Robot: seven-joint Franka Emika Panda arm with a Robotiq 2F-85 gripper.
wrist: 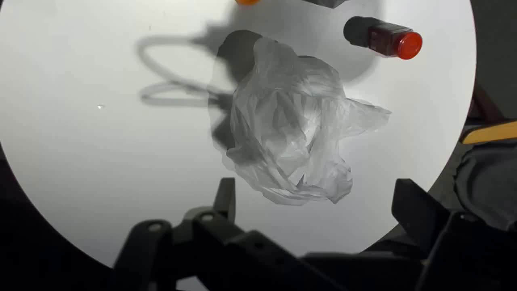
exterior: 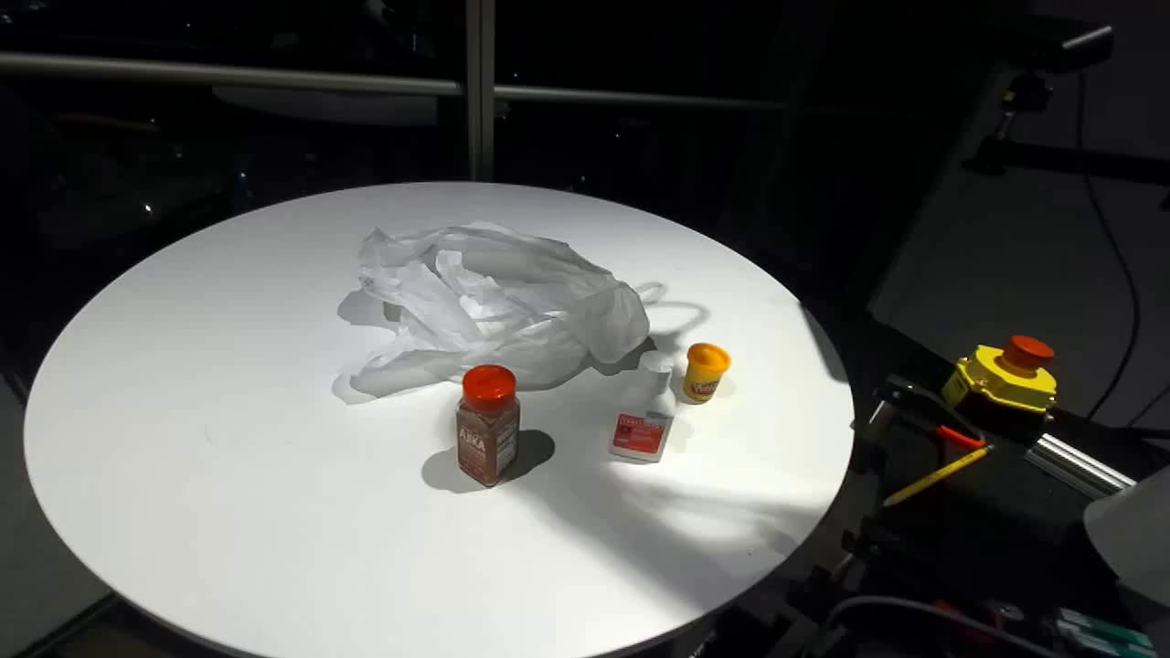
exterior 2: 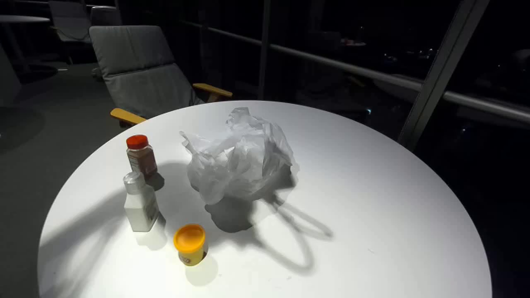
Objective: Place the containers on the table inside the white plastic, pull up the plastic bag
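A crumpled white plastic bag (exterior: 512, 311) lies on the round white table (exterior: 228, 512); it also shows in an exterior view (exterior 2: 244, 165) and the wrist view (wrist: 282, 121). A brown spice jar with a red lid (exterior: 489, 439) (exterior 2: 142, 159) (wrist: 385, 39) stands beside it. A white bottle (exterior: 640, 434) (exterior 2: 140, 209) with a red label and a yellow tub with an orange lid (exterior: 706, 373) (exterior 2: 190, 246) stand close by. In the wrist view only the tub's edge (wrist: 247, 1) shows. My gripper (wrist: 315, 184) is wide open and empty, above the table near the bag.
A grey chair (exterior 2: 134, 70) with wooden armrests stands behind the table. Window frames (exterior: 481, 91) run along the back. A yellow box with a red button (exterior: 1005, 375) and a yellow pencil (exterior: 937, 475) lie on a dark bench beside the table. Shadows fall on the tabletop.
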